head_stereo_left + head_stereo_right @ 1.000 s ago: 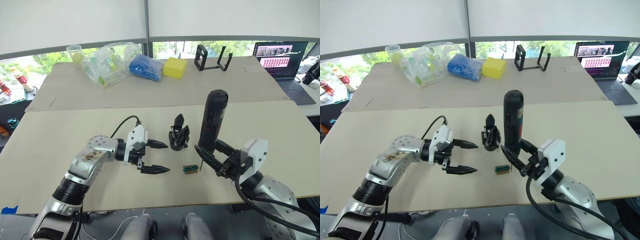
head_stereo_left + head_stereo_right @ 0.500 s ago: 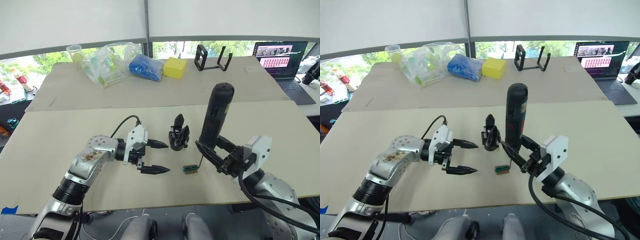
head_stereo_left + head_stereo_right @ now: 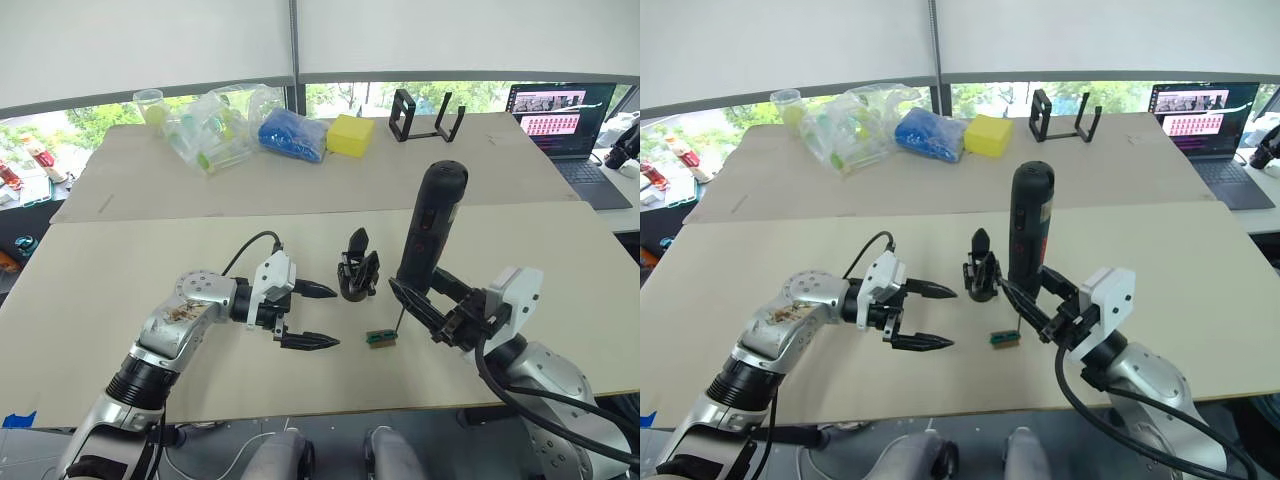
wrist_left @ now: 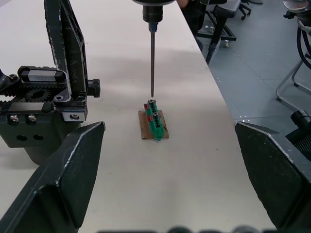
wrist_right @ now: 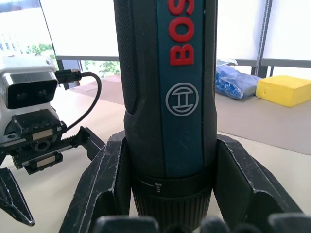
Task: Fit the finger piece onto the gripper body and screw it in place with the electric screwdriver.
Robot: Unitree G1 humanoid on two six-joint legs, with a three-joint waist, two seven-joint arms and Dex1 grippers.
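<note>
My right gripper [image 3: 425, 305] clamps the screwdriver [image 3: 428, 235] upright, bit touching the small green block [image 4: 154, 122] just in front of the gripper body [image 3: 357, 274]; my left gripper [image 3: 310, 315] gapes empty beside it, so I judge screwing not begun.

Head stereo downward, wrist views close, table [image 3: 120, 270] shared

Your left hand [image 3: 305, 316] hovered low over the desk [image 3: 120, 280], its two fingers spread wide apart and pointing toward the middle, forearm angled in from the near left. Your right hand [image 3: 420, 300] reached in from the near right, fingers clamped around the electric screwdriver [image 3: 428, 235], holding it nearly upright.
</note>
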